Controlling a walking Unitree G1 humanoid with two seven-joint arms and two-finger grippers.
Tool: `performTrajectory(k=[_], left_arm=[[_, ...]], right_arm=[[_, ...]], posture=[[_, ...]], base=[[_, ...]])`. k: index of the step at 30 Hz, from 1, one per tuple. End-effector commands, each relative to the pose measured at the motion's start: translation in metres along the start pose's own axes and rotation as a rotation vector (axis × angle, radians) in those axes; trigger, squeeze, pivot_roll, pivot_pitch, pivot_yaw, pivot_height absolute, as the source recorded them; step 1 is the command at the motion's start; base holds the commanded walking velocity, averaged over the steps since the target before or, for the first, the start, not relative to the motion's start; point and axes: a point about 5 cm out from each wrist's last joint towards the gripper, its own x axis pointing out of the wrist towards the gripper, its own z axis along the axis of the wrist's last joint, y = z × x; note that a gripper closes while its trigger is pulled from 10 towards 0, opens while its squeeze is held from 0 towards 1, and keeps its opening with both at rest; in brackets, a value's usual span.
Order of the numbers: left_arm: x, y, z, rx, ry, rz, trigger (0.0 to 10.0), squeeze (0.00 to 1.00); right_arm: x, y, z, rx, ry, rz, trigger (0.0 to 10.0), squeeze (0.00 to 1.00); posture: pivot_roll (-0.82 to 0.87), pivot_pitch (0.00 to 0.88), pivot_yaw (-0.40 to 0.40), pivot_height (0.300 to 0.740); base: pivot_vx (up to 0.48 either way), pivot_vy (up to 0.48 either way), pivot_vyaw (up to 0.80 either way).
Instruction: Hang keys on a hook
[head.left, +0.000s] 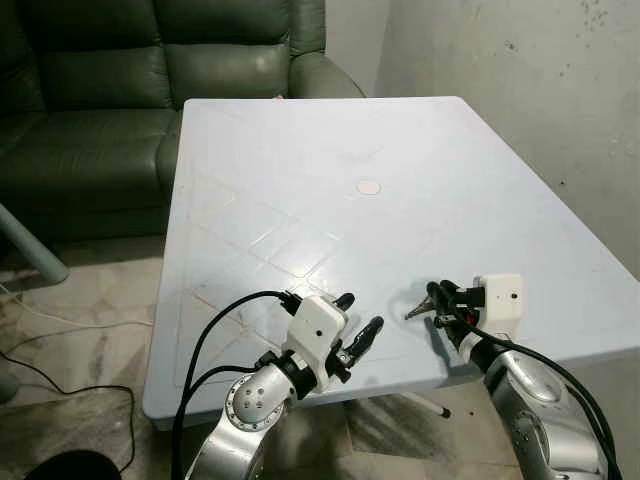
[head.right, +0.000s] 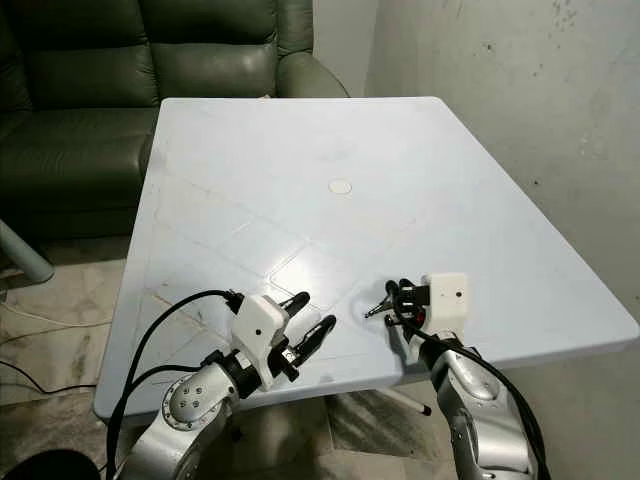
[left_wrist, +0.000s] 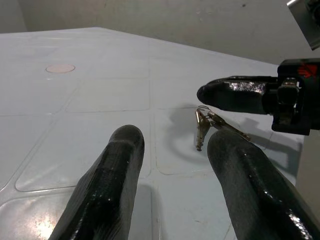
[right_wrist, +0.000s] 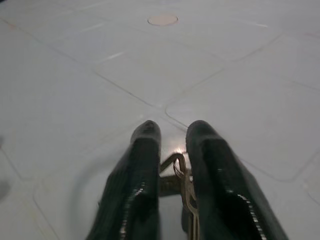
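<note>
Right gripper (right_wrist: 169, 150): jaws narrow, pinched on the keys (right_wrist: 186, 186). I see the ring and a key hanging between the two black fingers in the right wrist view. From the head camera the keys (head.left: 420, 304) stick out to the left of the fingertips, lifted just off the tabletop (head.left: 300, 150), over its near right part. In the left wrist view they dangle below the right finger, with a shadow on the surface beneath them.

Left gripper (head.left: 357, 320): jaws wide, nothing between them. It sits over the near edge of the tabletop, left of the keys and apart from them, fingers pointing toward the right gripper.

Tabletop is pale blue-white plastic with a moulded grid of lines. A small round cap (head.left: 369, 186) marks its middle, well beyond both grippers.

Black cable (head.left: 215, 335) loops off the left arm, past the near left edge.

Farther out: dark green sofa (head.left: 120, 90) behind the far left of the tabletop, rough grey wall (head.left: 540, 90) along the right. Tiled floor (head.left: 90, 300) at left, with a thin white cord lying on it.
</note>
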Motion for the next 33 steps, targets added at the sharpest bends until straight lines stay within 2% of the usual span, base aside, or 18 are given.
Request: performTrajectory(k=[1,15,16,17,18,31,32,33], left_arm=[[0.001,0.0,0.002,-0.002,-0.008,-0.006,10.0,0.0],[0.001,0.0,0.002,-0.005,-0.007,-0.003,10.0,0.0],[0.001,-0.001,0.002,-0.005,-0.007,-0.003,10.0,0.0],[0.001,-0.001,0.002,-0.006,-0.007,-0.003,10.0,0.0],[0.001,-0.001,0.002,-0.006,-0.007,-0.002,10.0,0.0],[0.001,0.0,0.002,-0.007,-0.009,0.001,10.0,0.0],[0.001,0.0,0.002,-0.007,-0.009,0.001,10.0,0.0],[0.001,0.0,0.002,-0.006,-0.009,0.001,10.0,0.0]], right_arm=[[-0.002,-0.002,0.001,-0.037,0.009,-0.01,10.0,1.0],[-0.002,-0.004,-0.007,-0.056,0.068,-0.059,10.0,1.0],[-0.002,-0.003,-0.009,-0.048,0.077,-0.037,10.0,0.22],[-0.003,-0.002,-0.01,-0.041,0.083,-0.02,10.0,0.22],[-0.003,-0.001,-0.011,-0.036,0.093,-0.008,10.0,0.0],[-0.006,-0.001,-0.019,-0.053,0.142,-0.026,10.0,0.0],[-0.006,-0.002,-0.02,-0.054,0.146,-0.033,8.1,0.0],[-0.006,-0.003,-0.02,-0.052,0.14,-0.041,1.5,0.0]], posture=[[-0.19,0.06,-0.056,0.74],[-0.18,0.065,-0.058,0.74],[-0.18,0.065,-0.058,0.74],[-0.18,0.065,-0.058,0.74],[-0.18,0.065,-0.058,0.74],[-0.18,0.066,-0.059,0.74],[-0.18,0.066,-0.059,0.74],[-0.18,0.066,-0.06,0.74]], base=[[0.0,0.0,0.0],[0.0,0.0,0.0],[0.0,0.0,0.0],[0.0,0.0,0.0],[0.0,0.0,0.0],[0.0,0.0,0.0],[0.0,0.0,0.0],[0.0,0.0,0.0]])
